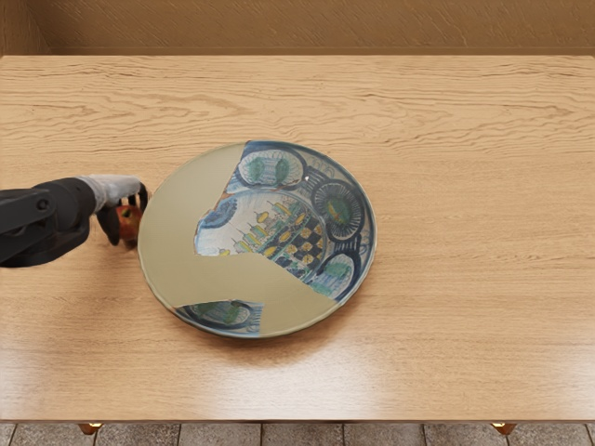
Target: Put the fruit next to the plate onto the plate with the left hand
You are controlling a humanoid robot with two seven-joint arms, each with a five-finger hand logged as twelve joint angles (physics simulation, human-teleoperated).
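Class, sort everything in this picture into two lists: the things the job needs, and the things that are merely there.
Part of the job:
fruit
plate
left hand, closed around the fruit

Merely there:
wooden table
wall behind it
tiled floor

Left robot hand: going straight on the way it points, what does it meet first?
The left robot hand is around the fruit; beyond it, likely the plate rim, height unclear.
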